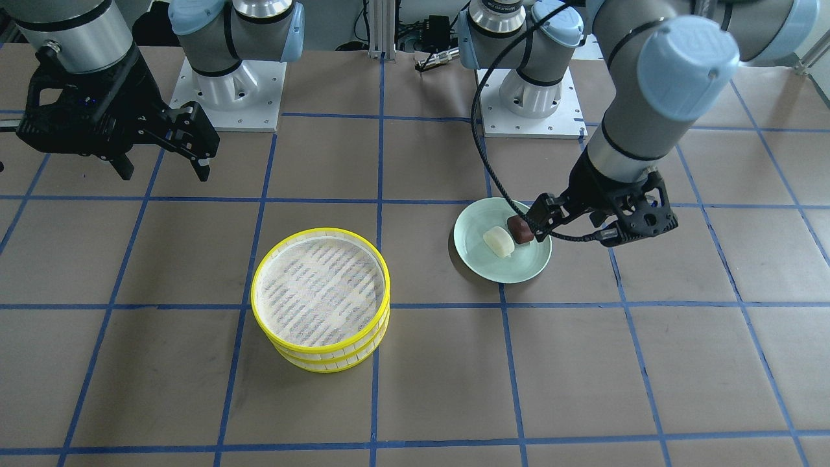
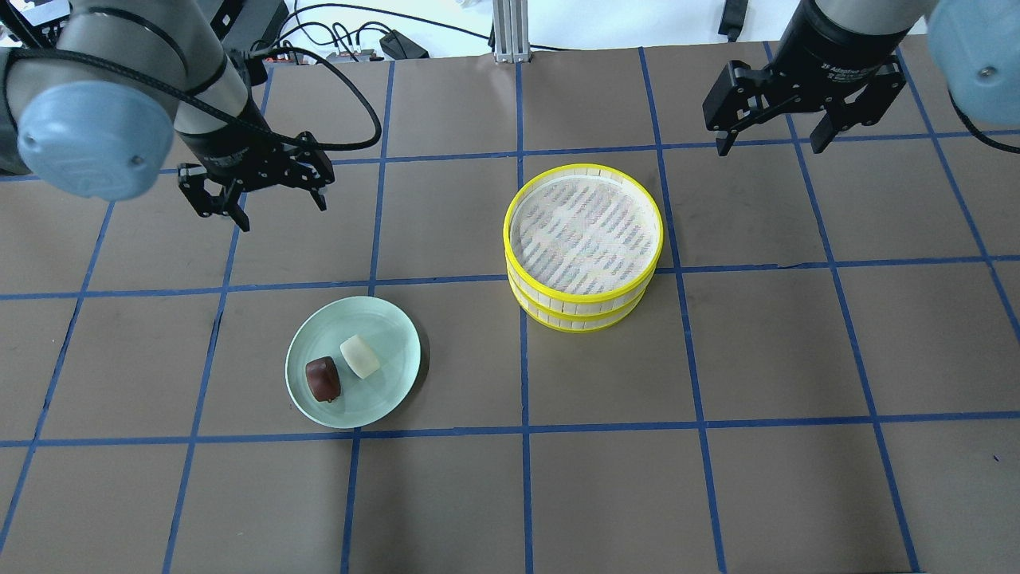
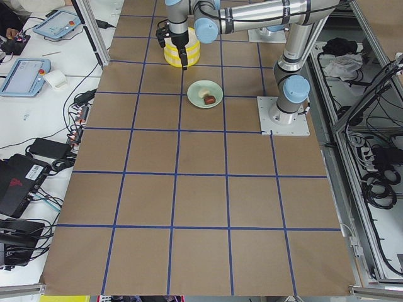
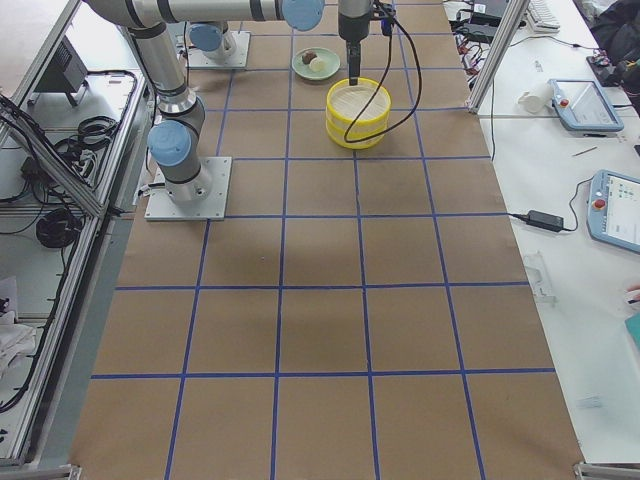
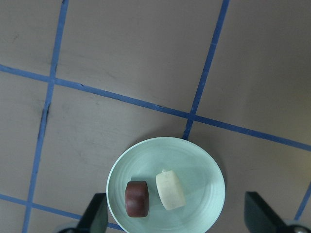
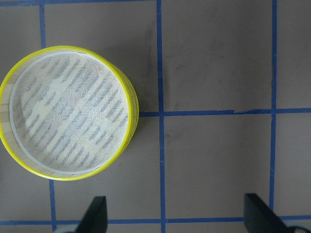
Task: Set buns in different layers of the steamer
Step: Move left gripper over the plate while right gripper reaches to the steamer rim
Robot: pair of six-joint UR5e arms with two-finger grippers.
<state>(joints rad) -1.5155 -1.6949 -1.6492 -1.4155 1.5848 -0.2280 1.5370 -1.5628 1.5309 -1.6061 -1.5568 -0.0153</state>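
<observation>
A creamy white bun (image 2: 359,355) and a dark reddish-brown bun (image 2: 323,379) lie side by side on a pale green plate (image 2: 386,335). The two steamer layers are stacked, the upper tray (image 2: 584,299) on the lower tray (image 2: 584,323), and the upper floor is empty. My left gripper (image 2: 279,211) is open and empty, held high and apart from the plate. The left wrist view shows the brown bun (image 5: 137,198) and the white bun (image 5: 170,190) beside it. My right gripper (image 2: 769,147) is open and empty, high beside the stack (image 6: 131,107).
The brown table (image 2: 510,494) carries a grid of blue tape lines. The two arm bases (image 1: 224,97) stand at the table's robot side. A black cable (image 1: 483,155) hangs from the left arm near the plate.
</observation>
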